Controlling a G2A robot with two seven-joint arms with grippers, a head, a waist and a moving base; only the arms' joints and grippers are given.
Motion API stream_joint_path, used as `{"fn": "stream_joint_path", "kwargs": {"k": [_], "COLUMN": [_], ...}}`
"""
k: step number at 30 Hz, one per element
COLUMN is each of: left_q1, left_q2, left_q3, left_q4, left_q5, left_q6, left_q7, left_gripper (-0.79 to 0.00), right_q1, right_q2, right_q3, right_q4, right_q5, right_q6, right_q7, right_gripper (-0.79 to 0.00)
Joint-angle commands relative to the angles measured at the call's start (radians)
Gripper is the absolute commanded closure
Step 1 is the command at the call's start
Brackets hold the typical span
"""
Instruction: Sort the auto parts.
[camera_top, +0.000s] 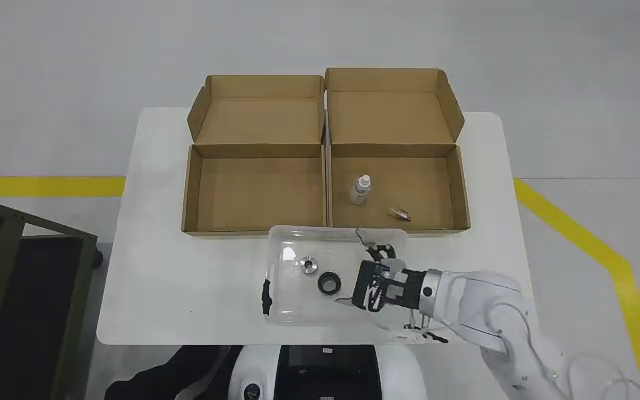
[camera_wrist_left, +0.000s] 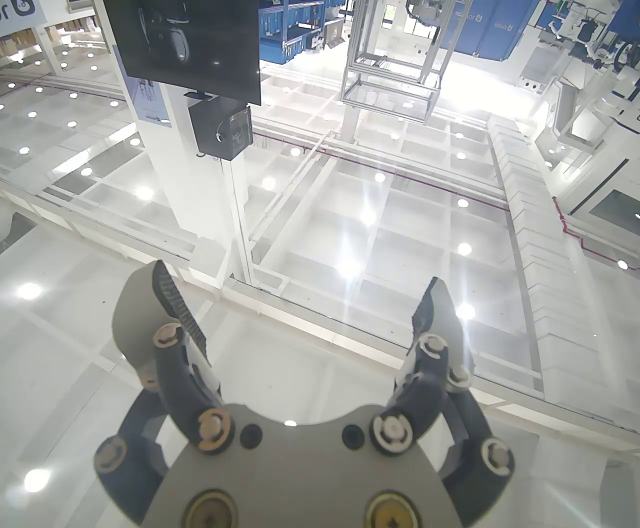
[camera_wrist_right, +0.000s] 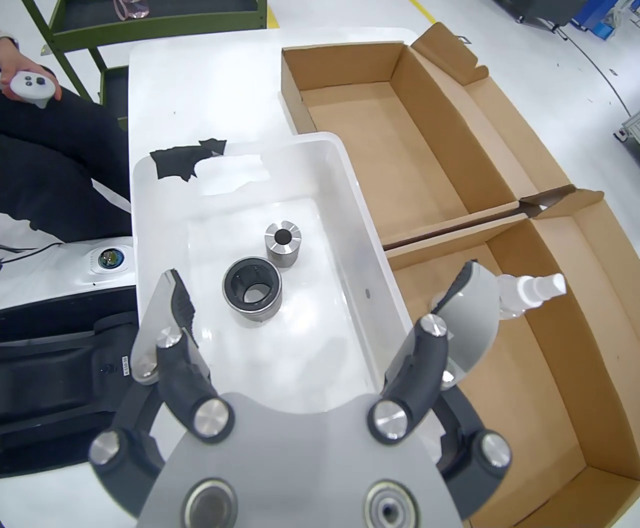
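A clear plastic bin (camera_top: 290, 240) (camera_wrist_right: 350, 200) at the table's front holds a black ring bearing (camera_top: 329, 284) (camera_wrist_right: 252, 288) and a silver slotted cylinder (camera_top: 307, 266) (camera_wrist_right: 283, 243). My right gripper (camera_top: 366, 288) (camera_wrist_right: 320, 285) hangs open over the bin's right end, well above the bearing, with nothing between its fingers. The right cardboard box (camera_top: 440, 225) (camera_wrist_right: 575, 350) contains a small white spray bottle (camera_top: 360, 187) (camera_wrist_right: 530, 292) and a small metal part (camera_top: 400, 213). The left cardboard box (camera_top: 255, 190) (camera_wrist_right: 400, 150) has nothing in it. My left gripper (camera_wrist_left: 300, 305) is open, pointing up at the ceiling.
Both boxes stand side by side behind the bin with their lids folded back. Black tape (camera_wrist_right: 185, 157) marks the bin's far end wall. A green cart (camera_top: 40, 290) stands left of the table. A person's hand holding a controller (camera_wrist_right: 30, 87) is at the table's front left corner.
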Motion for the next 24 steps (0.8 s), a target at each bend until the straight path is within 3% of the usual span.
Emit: {"fn": "stream_joint_path", "kwargs": {"k": [1, 18, 24], "left_q1": [0.0, 0.0, 0.0], "left_q2": [0.0, 0.0, 0.0], "left_q3": [0.0, 0.0, 0.0], "left_q4": [0.0, 0.0, 0.0], "left_q5": [0.0, 0.0, 0.0], "left_q6": [0.0, 0.0, 0.0], "left_q7": [0.0, 0.0, 0.0], "left_gripper": [-0.785, -0.785, -0.785], "right_q1": [0.0, 0.05, 0.074], "right_q2": [-0.001, -0.017, -0.021], "right_q3": [-0.019, -0.135, -0.155], "right_q4": [0.003, 0.124, 0.153], "right_q5": [-0.018, -0.092, -0.099], "right_q6": [0.001, 0.063, 0.057], "right_q7": [-0.004, -0.018, -0.015], "right_gripper": [-0.785, -0.785, -0.736]}}
